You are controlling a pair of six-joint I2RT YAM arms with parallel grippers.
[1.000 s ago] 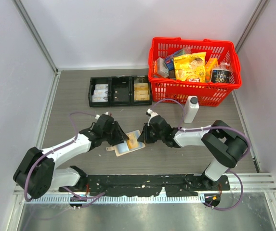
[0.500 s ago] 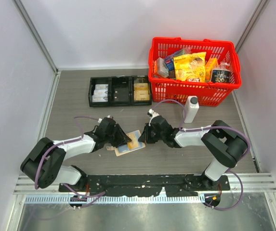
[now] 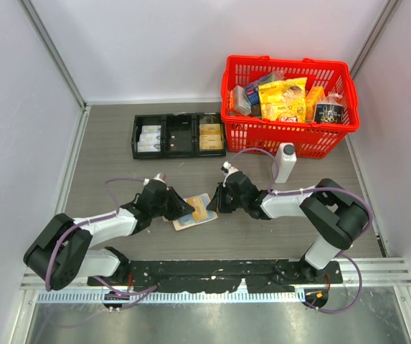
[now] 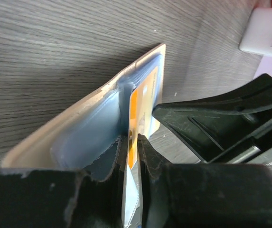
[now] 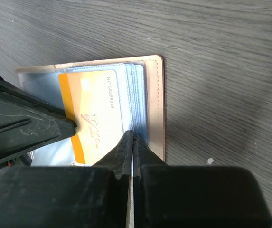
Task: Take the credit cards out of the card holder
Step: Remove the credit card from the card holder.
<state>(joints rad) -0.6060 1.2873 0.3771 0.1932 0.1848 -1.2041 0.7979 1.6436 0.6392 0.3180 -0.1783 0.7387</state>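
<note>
Our left tool (image 4: 132, 142) pinches the orange card (image 4: 143, 104) inside the open holder (image 4: 79, 135). Our right tool (image 5: 133, 141) is pressed together on the holder's clear sleeves (image 5: 136, 95), low over the tabletop (image 5: 221, 71).

Card holder (image 5: 155, 104) open flat on woodgrain table (image 5: 221, 57); orange-and-cream credit card (image 5: 95, 121) on its blue sleeves; right gripper (image 5: 133, 137) pinched onto a sleeve edge; left gripper (image 5: 71, 129) at the card's orange side

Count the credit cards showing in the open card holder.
1: an orange-and-cream card lies face up on the card holder's blue-grey sleeves, with one edge between the left gripper's jaws. More may be hidden inside the stacked sleeves.
</note>
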